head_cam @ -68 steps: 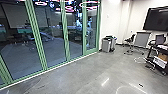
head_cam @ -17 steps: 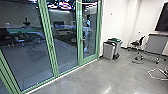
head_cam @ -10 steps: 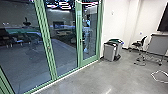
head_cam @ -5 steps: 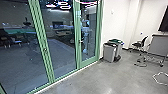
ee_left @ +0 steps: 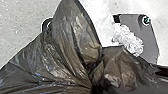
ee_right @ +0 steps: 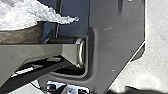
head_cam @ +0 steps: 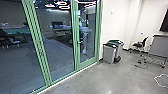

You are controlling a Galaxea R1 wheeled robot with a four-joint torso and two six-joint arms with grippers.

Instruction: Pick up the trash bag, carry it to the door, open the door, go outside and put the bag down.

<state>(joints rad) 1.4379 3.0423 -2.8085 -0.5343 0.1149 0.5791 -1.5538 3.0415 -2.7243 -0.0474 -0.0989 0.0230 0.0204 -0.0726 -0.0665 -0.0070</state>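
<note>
Since the earlier frame, the head camera has been shifted slightly; among the room's furnishings, no movement of their own can be made out. On the left, tall glass panes (head_cam: 56, 42) are held in ribbed green frames (head_cam: 35, 40), and at their far end the narrow glazed door (head_cam: 87, 37) is seen shut, fitted with a small metal handle (head_cam: 79, 42). Beside it, against the smooth white wall (head_cam: 113, 17), a boxy grey bin (head_cam: 109, 53) is placed in front of another with a green lid (head_cam: 115, 41). Farther right, a black chair (head_cam: 141, 44) is set near a grey wheeled cabinet (head_cam: 160, 47). Glossy grey concrete floor (head_cam: 95, 77) is crossed by a looped white cord (head_cam: 160, 80) at right. Close to the left wrist camera, the trash bag (ee_left: 67, 40) is seen, its thin, brownish-black plastic gathered into creases, with crumpled clear plastic (ee_left: 130, 41) beside it. Whether the left gripper or the right gripper is closed cannot be told.
</note>
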